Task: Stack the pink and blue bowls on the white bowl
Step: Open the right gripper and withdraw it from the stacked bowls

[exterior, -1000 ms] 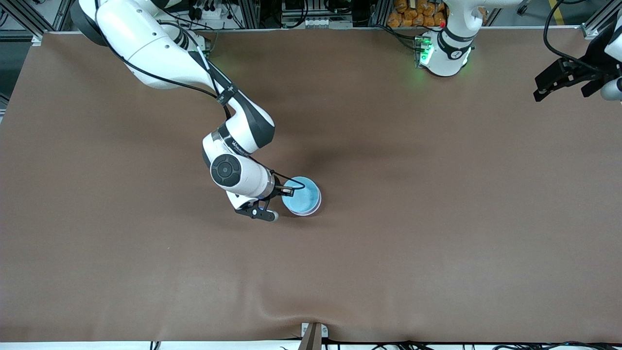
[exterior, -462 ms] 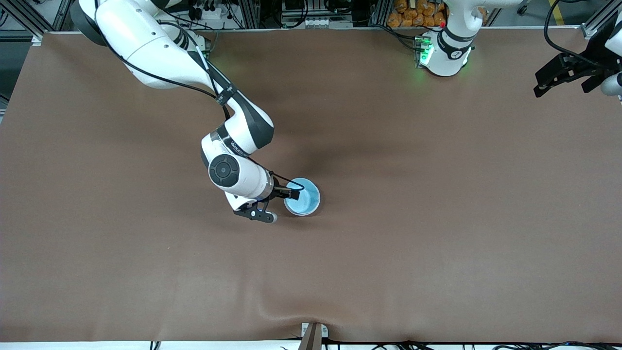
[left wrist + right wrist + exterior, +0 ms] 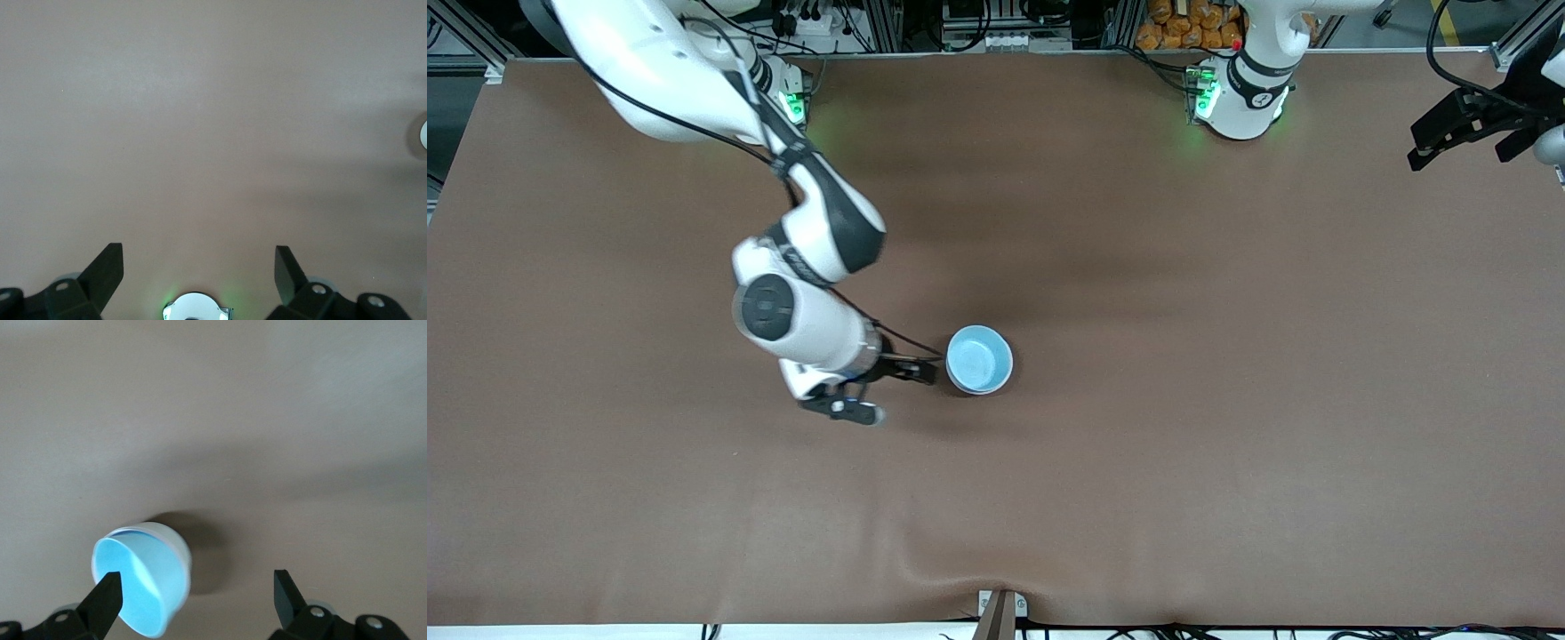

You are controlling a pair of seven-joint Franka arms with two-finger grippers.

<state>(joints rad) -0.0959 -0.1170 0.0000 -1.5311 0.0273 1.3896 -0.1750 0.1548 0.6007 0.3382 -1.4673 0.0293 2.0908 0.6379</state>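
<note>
The blue bowl [image 3: 979, 358] stands upright mid-table, nested in a bowl with a whitish outer wall [image 3: 179, 553], the white bowl as far as I can tell. The pink bowl does not show. In the right wrist view the blue inside [image 3: 137, 583] shows close to one fingertip. My right gripper [image 3: 889, 391] is open and empty, raised beside the stack toward the right arm's end, not touching it; it also shows in its own wrist view [image 3: 197, 581]. My left gripper [image 3: 1458, 133] is open and empty, raised at the left arm's end of the table, and waits.
Bare brown table cloth [image 3: 1227, 444] lies all round the stack. The left arm's base with its green light [image 3: 1232, 89] stands at the table's edge and shows in the left wrist view [image 3: 193, 308]. A cloth wrinkle [image 3: 960, 569] lies near the front edge.
My right gripper has let go of the blue bowl's rim and drawn back toward the right arm's end. The bowl now rests level in the stack. The left gripper drifted slightly.
</note>
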